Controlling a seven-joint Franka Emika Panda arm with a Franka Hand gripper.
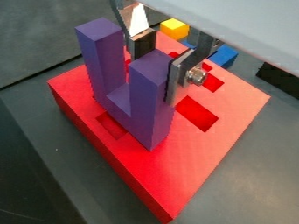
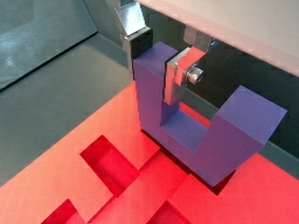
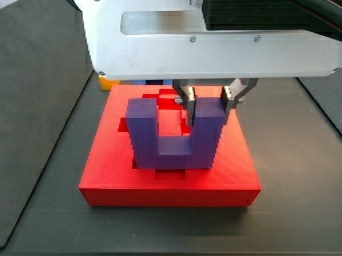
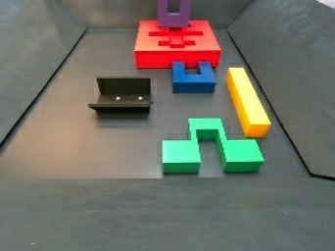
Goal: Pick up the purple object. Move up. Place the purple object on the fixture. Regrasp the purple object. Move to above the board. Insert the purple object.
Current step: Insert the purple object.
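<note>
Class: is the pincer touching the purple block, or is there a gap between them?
Touching. In both wrist views the pincer has its silver fingers pressed flat against opposite faces of one prong of the purple block, with no gap showing.

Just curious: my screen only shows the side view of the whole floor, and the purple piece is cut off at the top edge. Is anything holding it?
Observer: Yes. In a side view the gripper is shut on one prong of the purple object.
Operator: Which way is the piece turned?
Observer: Both prongs point up, and its base is down on the board.
Operator: Is it pushed in?
Observer: In both wrist views the base seems to be on top of the board, not sunk into it.
</note>
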